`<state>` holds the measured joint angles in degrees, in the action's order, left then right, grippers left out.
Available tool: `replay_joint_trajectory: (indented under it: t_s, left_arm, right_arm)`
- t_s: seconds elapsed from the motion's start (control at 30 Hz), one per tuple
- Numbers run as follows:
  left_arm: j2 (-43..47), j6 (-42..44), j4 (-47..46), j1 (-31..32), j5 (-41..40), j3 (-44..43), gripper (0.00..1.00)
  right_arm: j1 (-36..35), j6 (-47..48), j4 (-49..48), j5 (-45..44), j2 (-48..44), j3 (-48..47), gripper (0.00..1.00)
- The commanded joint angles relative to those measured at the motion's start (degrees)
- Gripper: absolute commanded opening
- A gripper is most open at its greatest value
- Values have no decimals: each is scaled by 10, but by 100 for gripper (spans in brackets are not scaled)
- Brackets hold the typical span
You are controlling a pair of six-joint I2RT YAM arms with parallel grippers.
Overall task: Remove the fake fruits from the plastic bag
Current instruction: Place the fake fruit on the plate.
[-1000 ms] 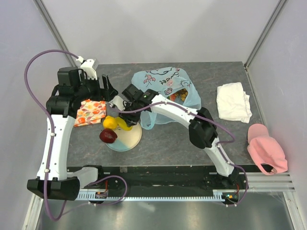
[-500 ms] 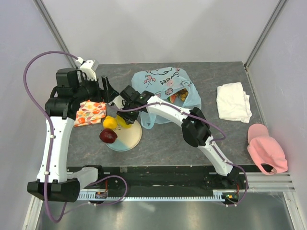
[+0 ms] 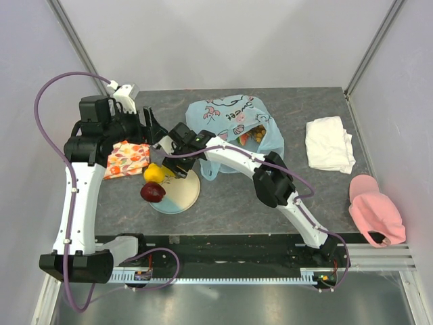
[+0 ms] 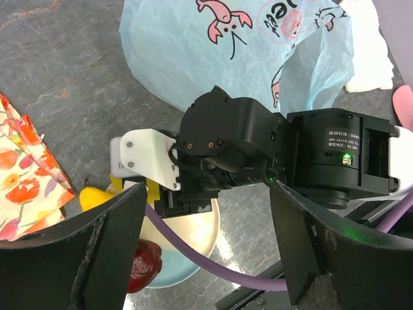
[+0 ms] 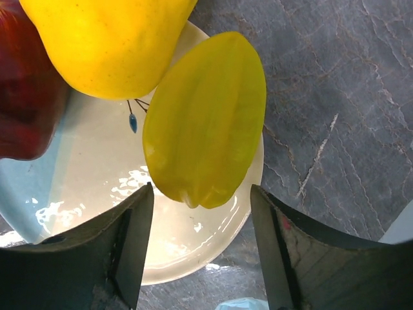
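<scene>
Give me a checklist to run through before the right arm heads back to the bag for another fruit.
1. Right gripper open around the yellow-green fruit: ok, gaps show on both sides.
2. That fruit lying on the plate: ok, beside the lemon and apple, one side overhanging the rim.
3. Left gripper empty: ok, open.
4. Room to lift the right arm: cannot tell; the left gripper hangs higher up and to the left of the right gripper.
5. Fruits left in the plastic bag: ok, orange pieces show at its mouth.
</scene>
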<state>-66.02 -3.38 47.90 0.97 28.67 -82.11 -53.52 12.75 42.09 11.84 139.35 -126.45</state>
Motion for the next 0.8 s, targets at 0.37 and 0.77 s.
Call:
replay_joint_trajectory:
  t_s: [0.37, 0.77]
  left_arm:
    - [-28, -15, -18, -4, 7, -10, 83]
    - [-32, 20, -35, 28, 117, 72, 79]
  right_arm:
    - [3, 38, 104, 53, -194, 36, 75]
    - [203, 17, 136, 137, -420, 182, 74]
